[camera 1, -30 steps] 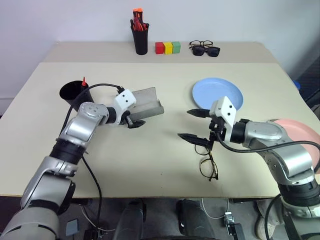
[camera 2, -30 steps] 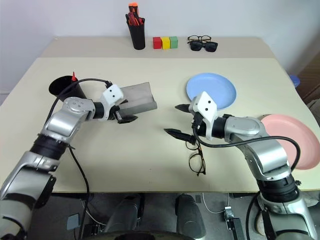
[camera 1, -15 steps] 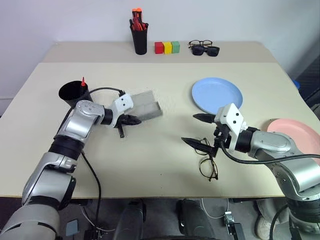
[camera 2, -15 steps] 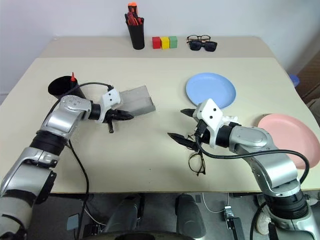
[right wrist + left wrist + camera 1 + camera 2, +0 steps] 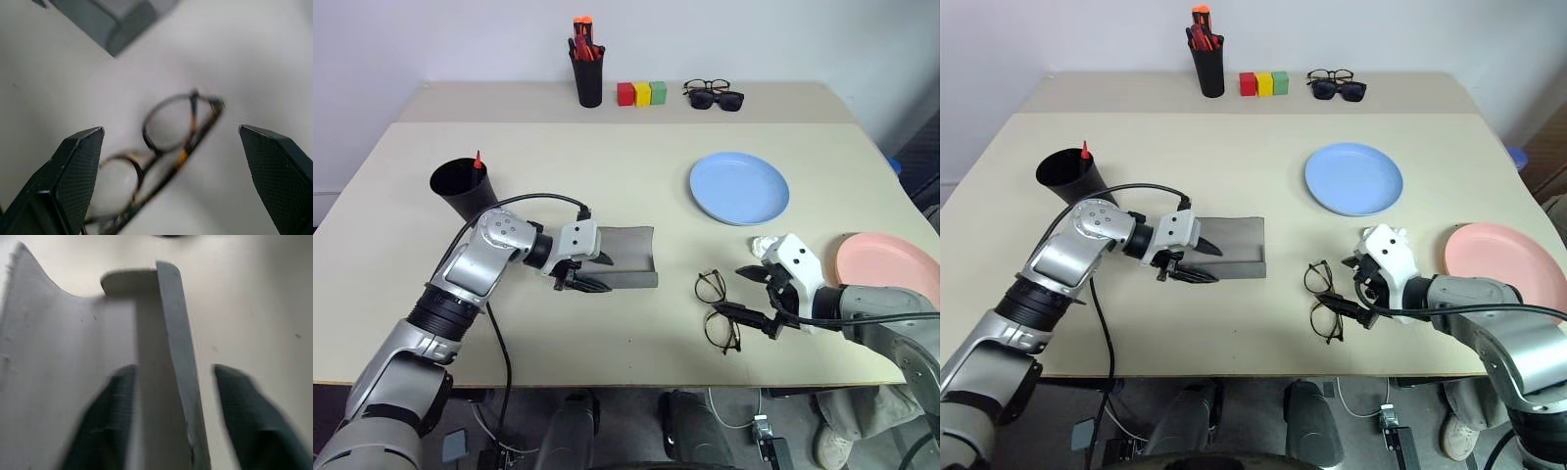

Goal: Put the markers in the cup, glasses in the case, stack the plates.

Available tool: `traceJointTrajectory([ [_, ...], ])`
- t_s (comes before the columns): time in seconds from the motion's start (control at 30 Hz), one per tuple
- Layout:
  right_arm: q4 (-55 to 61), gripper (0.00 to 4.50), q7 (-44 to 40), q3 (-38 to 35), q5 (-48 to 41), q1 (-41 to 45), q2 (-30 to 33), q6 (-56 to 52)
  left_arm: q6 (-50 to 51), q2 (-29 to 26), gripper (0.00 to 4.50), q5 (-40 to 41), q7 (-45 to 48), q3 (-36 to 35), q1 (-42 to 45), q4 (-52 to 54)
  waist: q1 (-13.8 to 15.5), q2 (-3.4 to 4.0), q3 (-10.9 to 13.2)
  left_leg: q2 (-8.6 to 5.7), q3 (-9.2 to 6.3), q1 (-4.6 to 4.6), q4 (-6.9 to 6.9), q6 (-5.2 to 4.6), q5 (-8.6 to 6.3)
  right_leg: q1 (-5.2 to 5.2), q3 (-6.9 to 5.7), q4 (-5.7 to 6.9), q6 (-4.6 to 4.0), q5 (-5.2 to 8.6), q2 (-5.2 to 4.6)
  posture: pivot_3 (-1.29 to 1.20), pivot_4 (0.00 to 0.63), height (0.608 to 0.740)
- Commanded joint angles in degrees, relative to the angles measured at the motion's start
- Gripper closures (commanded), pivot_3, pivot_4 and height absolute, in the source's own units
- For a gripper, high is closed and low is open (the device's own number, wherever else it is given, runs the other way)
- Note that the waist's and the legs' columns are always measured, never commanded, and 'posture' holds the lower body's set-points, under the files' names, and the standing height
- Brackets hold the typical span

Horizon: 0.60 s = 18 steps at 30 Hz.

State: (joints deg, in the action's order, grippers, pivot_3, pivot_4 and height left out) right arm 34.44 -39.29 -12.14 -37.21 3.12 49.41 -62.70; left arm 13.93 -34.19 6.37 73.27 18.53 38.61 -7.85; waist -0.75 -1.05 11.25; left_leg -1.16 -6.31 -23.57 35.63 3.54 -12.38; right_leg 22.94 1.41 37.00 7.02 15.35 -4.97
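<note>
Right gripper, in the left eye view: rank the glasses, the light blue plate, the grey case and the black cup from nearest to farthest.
From the right gripper:
1. Glasses, just beside its fingertips, toward the table's middle.
2. Light blue plate, farther back on the table.
3. Grey case, lying open across the middle at the left gripper.
4. Black cup, far left, a red-tipped marker in it.

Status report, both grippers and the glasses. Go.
Left gripper astride the open case wall. Right gripper open, beside the glasses on the table. Nothing between them.

grey case (image 5: pixel 625 257), blue plate (image 5: pixel 739 187), pink plate (image 5: pixel 886 262)
</note>
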Motion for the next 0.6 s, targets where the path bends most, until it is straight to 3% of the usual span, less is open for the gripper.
traceJointTrajectory([
  [0.03,2.09,0.00,2.94,-4.57,-4.68,0.48,-2.28,-5.59,0.02,0.83,1.66,3.83,-3.58,-6.23,-0.17,2.45,-0.17,0.00,0.00,0.00,0.01,0.00,0.00,0.00,0.00,0.00,0.01,-0.01,0.00,0.00,0.00,0.00,0.150,0.740],
  [0.23,1.43,0.00,9.35,-8.21,-10.41,2.52,-8.99,-14.40,3.78,-2.02,1.66,7.55,-7.43,-12.64,-7.74,11.19,-0.41,0.03,-0.02,0.01,0.01,0.05,-0.05,-0.01,0.00,0.00,0.02,0.02,0.00,0.00,0.01,0.00,0.150,0.740],
  [0.4,1.04,0.00,12.37,-7.57,-11.38,3.34,-10.98,-18.57,8.63,-2.40,1.66,10.14,-12.16,-15.70,-13.84,18.63,0.14,0.04,-0.01,-0.02,0.01,0.04,-0.02,0.00,0.00,-0.05,0.01,-0.03,0.00,0.00,-0.03,0.00,0.150,0.740],
  [0.53,0.29,1.32,14.03,-6.98,-11.72,4.21,-12.22,-20.60,12.78,-2.25,1.62,11.61,-16.05,-17.22,-17.10,22.38,0.03,0.04,-0.01,-0.02,0.01,0.05,-0.03,-0.01,-0.01,-0.06,0.01,-0.04,0.00,0.00,-0.03,0.00,0.150,0.740],
  [0.6,0.19,2.48,14.25,-7.26,-12.01,4.62,-12.26,-21.59,13.94,-2.40,1.62,12.16,-17.58,-17.98,-18.73,24.04,-0.22,0.05,-0.02,0.00,0.01,0.07,-0.04,-0.01,-0.01,-0.06,0.01,-0.02,0.00,0.00,-0.01,0.00,0.150,0.740],
])
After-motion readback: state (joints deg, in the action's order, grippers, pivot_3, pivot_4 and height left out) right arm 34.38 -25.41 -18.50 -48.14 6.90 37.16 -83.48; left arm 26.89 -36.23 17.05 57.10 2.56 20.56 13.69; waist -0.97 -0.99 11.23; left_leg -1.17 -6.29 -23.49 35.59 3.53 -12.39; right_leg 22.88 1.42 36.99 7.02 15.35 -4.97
